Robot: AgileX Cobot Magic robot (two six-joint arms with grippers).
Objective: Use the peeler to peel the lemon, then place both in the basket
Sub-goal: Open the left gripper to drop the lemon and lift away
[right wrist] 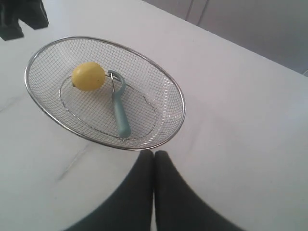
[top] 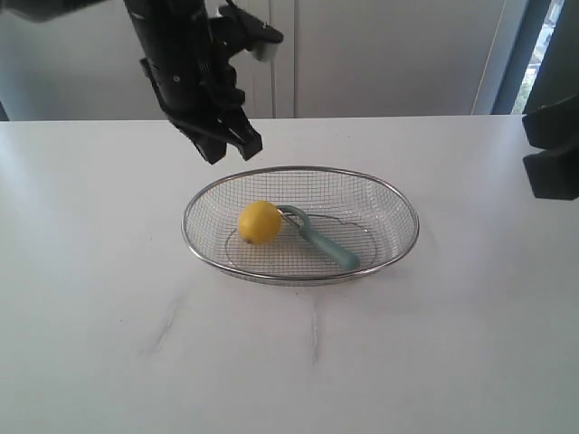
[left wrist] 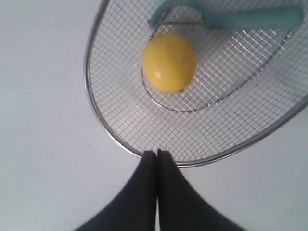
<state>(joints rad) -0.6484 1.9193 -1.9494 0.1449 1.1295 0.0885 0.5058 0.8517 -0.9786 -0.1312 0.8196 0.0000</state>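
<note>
Resting in basket [top: 185, 226] on white table [top: 109, 316]: lemon [top: 259, 221] just beside peeler [top: 321, 240] head, handle angled toward near rim. Hovering over far-left rim: left gripper [top: 233, 149], jaws pressed together, empty. Hanging off right of basket: right gripper [right wrist: 154, 156], closed, empty.
</note>
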